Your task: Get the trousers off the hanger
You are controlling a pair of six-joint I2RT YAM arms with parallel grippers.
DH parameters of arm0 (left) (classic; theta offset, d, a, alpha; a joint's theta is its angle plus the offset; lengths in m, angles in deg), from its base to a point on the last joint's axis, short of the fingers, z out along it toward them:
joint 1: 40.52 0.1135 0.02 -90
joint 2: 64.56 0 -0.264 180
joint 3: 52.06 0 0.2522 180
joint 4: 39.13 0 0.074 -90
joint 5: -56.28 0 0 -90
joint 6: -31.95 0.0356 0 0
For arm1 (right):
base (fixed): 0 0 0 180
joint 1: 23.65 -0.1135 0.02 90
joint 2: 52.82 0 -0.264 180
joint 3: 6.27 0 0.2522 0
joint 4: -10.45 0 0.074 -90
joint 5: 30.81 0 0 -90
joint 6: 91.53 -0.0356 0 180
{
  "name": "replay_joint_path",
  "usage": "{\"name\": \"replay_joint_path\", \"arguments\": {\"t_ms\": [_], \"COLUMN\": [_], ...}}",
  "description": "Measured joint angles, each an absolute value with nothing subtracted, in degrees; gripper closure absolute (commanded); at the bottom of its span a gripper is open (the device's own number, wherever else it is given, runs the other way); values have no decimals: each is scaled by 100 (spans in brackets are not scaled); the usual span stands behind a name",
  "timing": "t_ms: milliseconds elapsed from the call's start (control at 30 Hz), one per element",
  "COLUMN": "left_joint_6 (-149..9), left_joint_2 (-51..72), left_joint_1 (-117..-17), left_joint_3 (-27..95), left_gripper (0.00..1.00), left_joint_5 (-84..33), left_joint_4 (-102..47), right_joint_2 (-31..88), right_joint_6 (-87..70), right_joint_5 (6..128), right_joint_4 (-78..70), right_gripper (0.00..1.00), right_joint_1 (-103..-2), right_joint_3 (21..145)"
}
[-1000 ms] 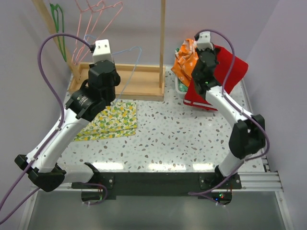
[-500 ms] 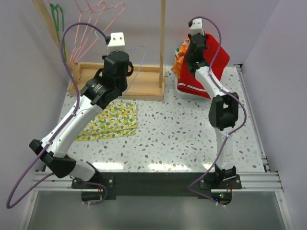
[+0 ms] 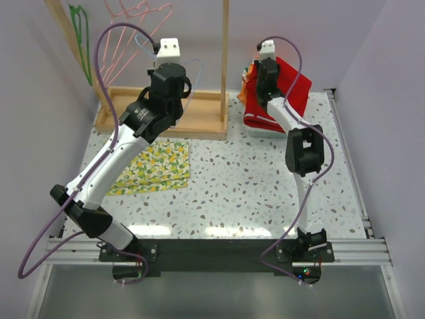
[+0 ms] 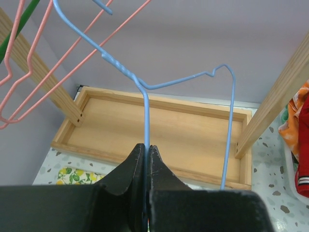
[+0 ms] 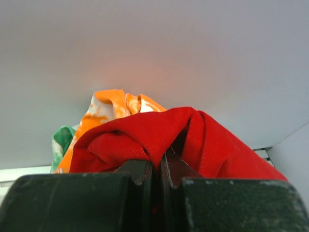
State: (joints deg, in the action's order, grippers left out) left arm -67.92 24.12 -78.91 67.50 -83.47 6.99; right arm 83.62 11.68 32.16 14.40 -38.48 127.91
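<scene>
The left hand (image 4: 146, 148) is clamped on the wire of a blue hanger (image 4: 145, 113), its two black fingers (image 4: 126, 170) pressed together around the thin vertical strand above the wooden rack (image 3: 199, 119). The hanger's wire rises and bends over the rack's flat tray base, between the slanted side strut and the upright post (image 3: 225, 60).

To the right of the rack, beyond the post, the right hand (image 5: 157, 163) pinches a fold of the red trousers (image 5: 207, 145), its fingers closed tight on the cloth. The red trousers hang from that grip over the far end of the speckled desk (image 3: 252, 193), well apart from the blue hanger. Just beside them, on the side nearer the rack, sit the orange trousers (image 5: 113, 108), and the green trousers (image 5: 60, 140) peep out on the orange pair's far side in the right wrist view.

In front of the rack, on its left side, a yellow lemon-print cloth (image 3: 156, 166) lies flat on the desk, partly under the left arm.
</scene>
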Motion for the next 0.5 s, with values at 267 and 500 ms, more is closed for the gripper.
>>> {"name": "replay_joint_path", "arguments": {"t_ms": [267,500], "left_joint_6": [-6692,-6431], "left_joint_2": [2397,2314], "left_joint_1": [-7891,-7891], "left_joint_3": [6759,6721], "left_gripper": [100,100], "left_joint_5": [-8500,-8773], "left_joint_4": [638,433], "right_joint_2": [7879,6137], "right_joint_6": [855,635], "right_joint_5": [3105,3245], "right_joint_4": [1154,420], "right_gripper": [30,28], "right_joint_1": [-4082,-4674], "right_joint_3": [11973,10382]}}
